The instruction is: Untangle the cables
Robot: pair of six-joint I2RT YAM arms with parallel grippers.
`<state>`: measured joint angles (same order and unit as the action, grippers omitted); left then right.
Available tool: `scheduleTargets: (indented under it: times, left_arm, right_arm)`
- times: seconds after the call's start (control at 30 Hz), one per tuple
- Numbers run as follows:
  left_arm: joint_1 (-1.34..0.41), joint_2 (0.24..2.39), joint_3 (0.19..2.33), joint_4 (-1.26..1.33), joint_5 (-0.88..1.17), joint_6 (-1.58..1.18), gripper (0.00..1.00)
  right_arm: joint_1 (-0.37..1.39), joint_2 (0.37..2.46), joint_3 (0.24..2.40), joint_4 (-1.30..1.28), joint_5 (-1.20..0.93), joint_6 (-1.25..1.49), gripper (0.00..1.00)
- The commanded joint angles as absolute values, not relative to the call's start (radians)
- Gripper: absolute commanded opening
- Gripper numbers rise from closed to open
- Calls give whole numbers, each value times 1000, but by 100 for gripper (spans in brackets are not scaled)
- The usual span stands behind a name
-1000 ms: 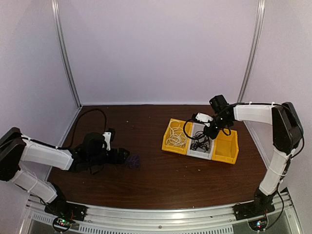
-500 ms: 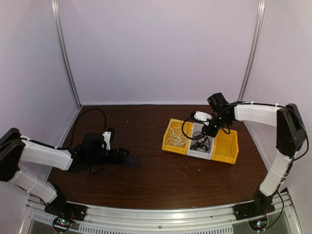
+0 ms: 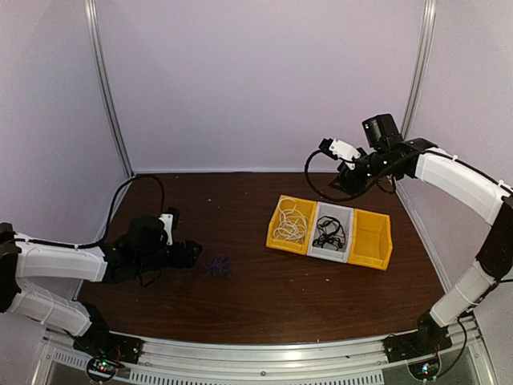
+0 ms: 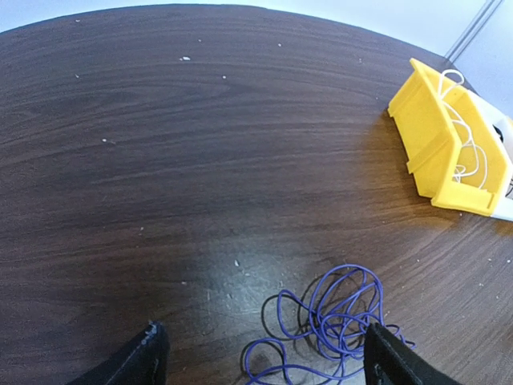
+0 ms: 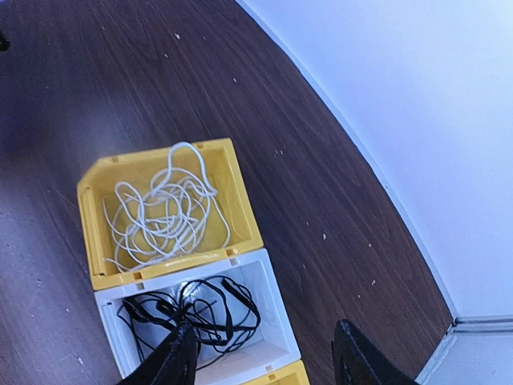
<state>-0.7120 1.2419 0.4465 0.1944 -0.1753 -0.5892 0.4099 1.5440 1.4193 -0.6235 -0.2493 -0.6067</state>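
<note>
The cable left loose on the counter (image 3: 264, 301) is the purple cable (image 4: 333, 317), a slack heap at the lower centre of the left wrist view, lying just ahead of the left pincer (image 4: 260, 357), whose tips are spread apart and pinching nothing; it has no clear long axis. The white cable (image 5: 164, 210) lies in the yellow bin (image 5: 94, 233) and the black cable (image 5: 196, 317) in the white bin (image 5: 276, 317), both below the right pincer (image 5: 260, 357), also spread and empty. By my judgement the left arm is far nearer the purple heap, which sits at lower centre-left of the top view.
</note>
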Motion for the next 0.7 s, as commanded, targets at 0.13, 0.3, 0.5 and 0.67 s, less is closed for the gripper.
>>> scheduleTargets:
  times: [0.13,0.3,0.5,0.67]
  left_arm:
    - [-706,1103,432,110,-264,-632,88]
    - [-706,1045,460,18,-309,-635,89]
    - [-703,981,455,-62,-374,-710,92]
    - [-703,921,402,-79,-384,-829,90]
  right_arm:
    - [616,1568,1505,-560,-457,-572,59]
    - [774,1702,1596,-553,-426,-561,57]
    - [927,1920,1707,-523,-402,-522,50]
    - [1000,2088,1787,-507,-359,-523,48]
